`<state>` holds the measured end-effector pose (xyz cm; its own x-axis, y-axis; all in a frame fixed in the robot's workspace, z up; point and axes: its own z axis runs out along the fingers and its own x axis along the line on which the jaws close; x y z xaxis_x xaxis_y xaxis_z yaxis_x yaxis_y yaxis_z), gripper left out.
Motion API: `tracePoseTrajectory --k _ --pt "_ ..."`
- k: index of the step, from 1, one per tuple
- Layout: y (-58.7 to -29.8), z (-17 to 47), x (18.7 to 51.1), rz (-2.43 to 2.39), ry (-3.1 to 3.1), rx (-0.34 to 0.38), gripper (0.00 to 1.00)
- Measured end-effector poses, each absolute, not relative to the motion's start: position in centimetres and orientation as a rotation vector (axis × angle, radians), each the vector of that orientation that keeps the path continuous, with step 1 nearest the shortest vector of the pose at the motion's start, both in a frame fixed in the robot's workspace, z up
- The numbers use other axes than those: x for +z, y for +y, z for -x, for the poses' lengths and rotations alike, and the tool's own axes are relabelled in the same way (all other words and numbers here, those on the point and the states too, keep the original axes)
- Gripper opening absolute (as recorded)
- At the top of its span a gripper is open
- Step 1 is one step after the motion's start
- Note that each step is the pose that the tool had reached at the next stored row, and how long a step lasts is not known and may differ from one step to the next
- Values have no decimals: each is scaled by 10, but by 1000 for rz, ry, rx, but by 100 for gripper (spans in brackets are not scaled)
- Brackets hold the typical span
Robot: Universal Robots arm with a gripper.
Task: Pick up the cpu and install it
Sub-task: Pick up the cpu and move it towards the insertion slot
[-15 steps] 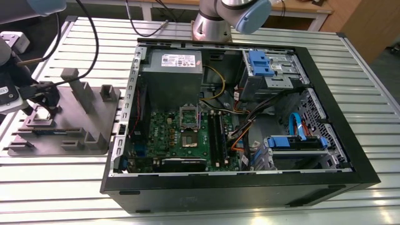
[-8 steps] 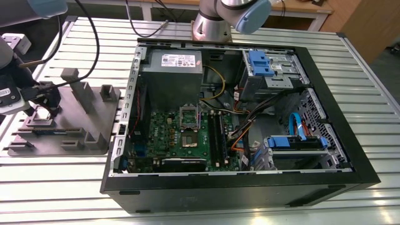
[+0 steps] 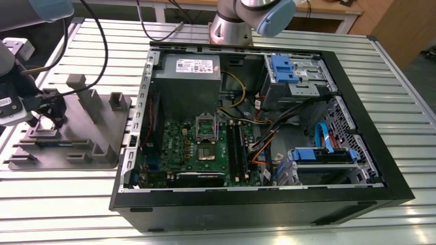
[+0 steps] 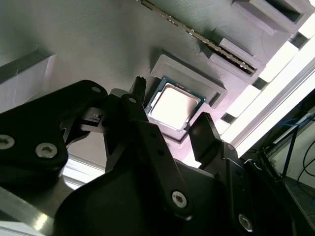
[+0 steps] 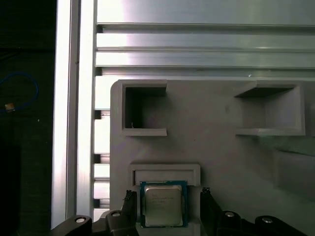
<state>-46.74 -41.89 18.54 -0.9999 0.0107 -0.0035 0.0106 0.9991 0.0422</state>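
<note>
The cpu (image 5: 163,203), a small square chip with a pale metal top, lies flat in a shallow recess of the grey fixture plate (image 5: 211,147); it also shows in the second wrist view (image 4: 173,104). My gripper (image 5: 167,193) is open, one black finger on each side of the chip with a small gap on both sides. In the exterior view the gripper (image 3: 42,118) hangs over the fixture plate (image 3: 68,148) at that view's left, well away from the open computer case (image 3: 259,199). The dark socket (image 3: 206,127) on the green board (image 3: 184,148) stands with its metal frame raised.
Upright grey posts (image 3: 85,94) rise from the fixture plate close to the gripper. A long thin memory stick (image 4: 197,34) rests in a slot beyond the chip. Inside the case are the grey power supply (image 3: 187,81), cables (image 3: 272,127) and blue drive brackets (image 3: 323,153). The table is slatted metal (image 3: 61,204).
</note>
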Motion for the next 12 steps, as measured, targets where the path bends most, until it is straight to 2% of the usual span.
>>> tracePoseTrajectory --k 12 --pt "-419 469 184 -17 3137 66 62"
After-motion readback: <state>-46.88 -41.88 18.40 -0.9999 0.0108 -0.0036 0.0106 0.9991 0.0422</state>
